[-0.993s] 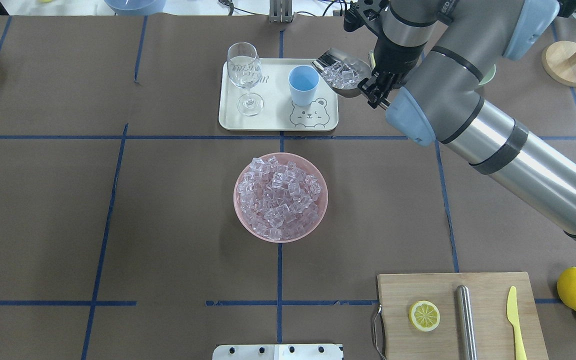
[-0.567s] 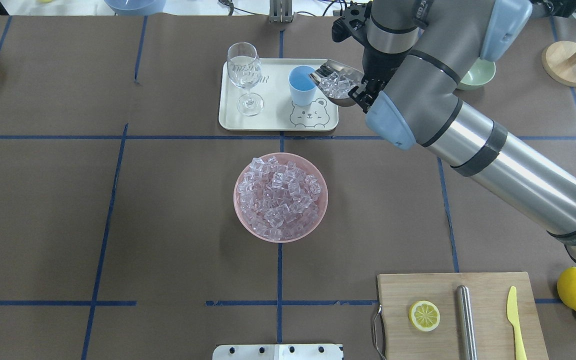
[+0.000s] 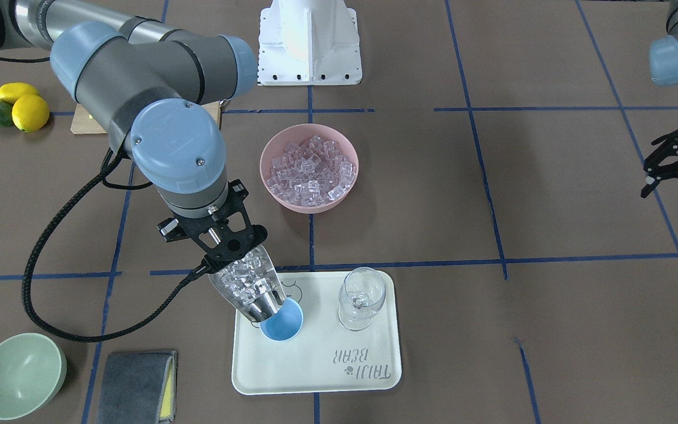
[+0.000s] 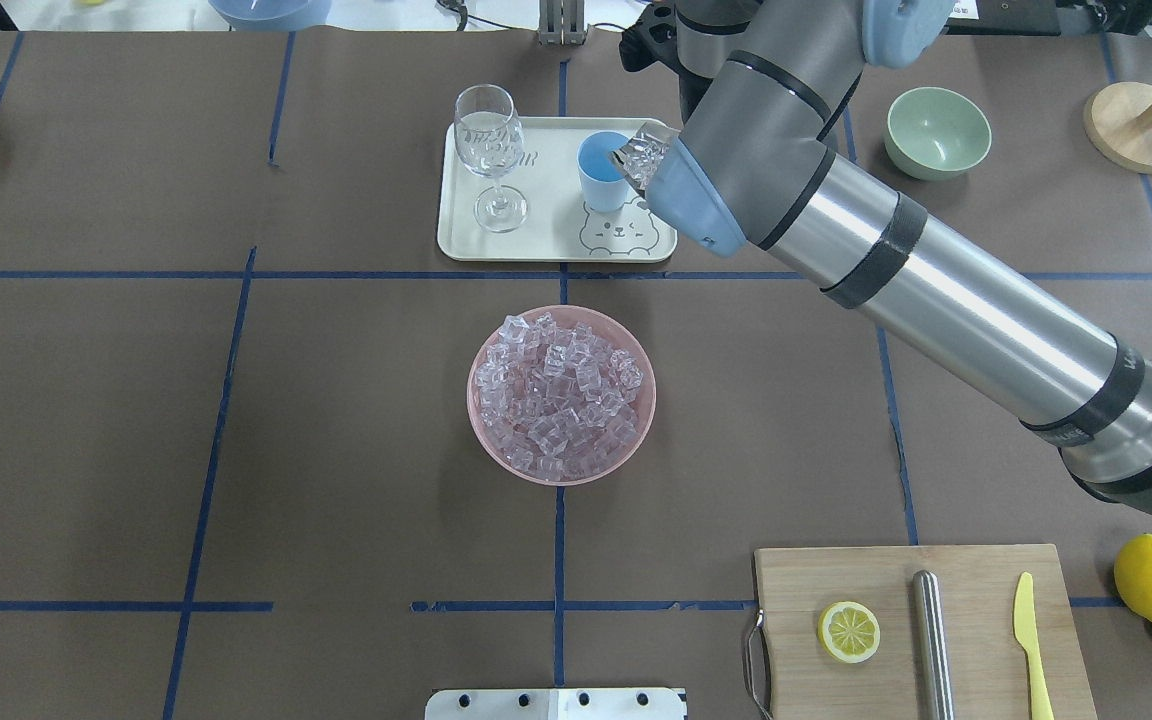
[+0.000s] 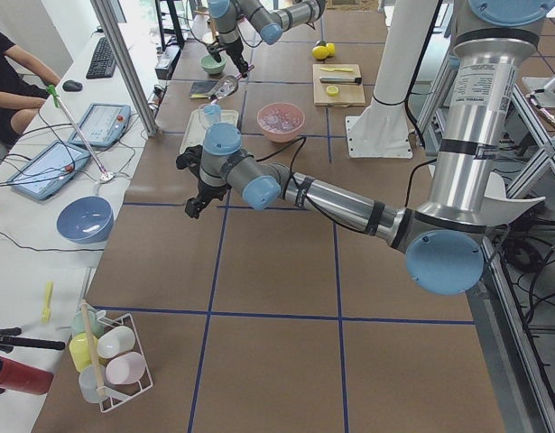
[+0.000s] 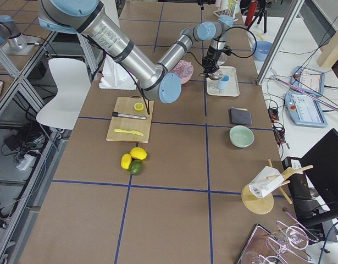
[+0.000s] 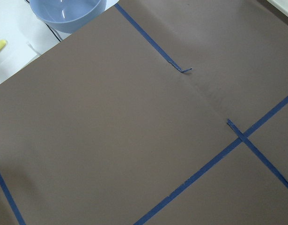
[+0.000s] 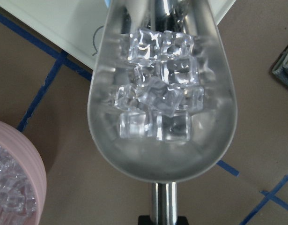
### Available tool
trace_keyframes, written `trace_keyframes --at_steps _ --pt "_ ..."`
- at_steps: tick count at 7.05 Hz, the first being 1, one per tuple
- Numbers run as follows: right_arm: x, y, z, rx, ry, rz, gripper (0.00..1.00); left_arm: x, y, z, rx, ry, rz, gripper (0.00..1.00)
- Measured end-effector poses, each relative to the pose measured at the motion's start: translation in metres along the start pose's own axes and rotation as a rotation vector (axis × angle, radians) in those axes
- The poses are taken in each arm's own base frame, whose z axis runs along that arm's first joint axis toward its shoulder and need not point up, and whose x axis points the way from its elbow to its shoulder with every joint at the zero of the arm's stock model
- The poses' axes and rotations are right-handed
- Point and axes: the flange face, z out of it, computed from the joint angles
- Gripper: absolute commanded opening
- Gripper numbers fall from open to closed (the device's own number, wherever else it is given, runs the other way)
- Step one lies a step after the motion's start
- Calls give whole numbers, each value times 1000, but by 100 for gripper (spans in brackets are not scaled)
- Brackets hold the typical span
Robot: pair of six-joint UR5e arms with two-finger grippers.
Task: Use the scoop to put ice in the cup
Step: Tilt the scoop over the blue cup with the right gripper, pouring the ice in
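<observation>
Jutting from right hand (image 3: 225, 247), loaded scoop (image 3: 249, 290)

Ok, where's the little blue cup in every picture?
Front-facing: cup bottom centre.
Overhead: cup top centre.
Exterior left: cup tiny, top, left of centre.
Exterior right: cup tiny, top, right of centre.
Left wrist: not there.
Right wrist: just a sliver, top edge, left of the scoop.
Landmark: the white tray under it.
</observation>
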Motion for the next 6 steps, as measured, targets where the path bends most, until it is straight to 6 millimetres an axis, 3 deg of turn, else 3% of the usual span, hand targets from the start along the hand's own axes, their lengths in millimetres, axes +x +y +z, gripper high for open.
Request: trace_keyframes --at_steps 3,6 --pt "-10 -1 -16 -50 7 31 0 0 0 0 0 1 3 100" --pt "-18 -14 -26 -110 15 70 0 0 0 -1 1 1 4 100"
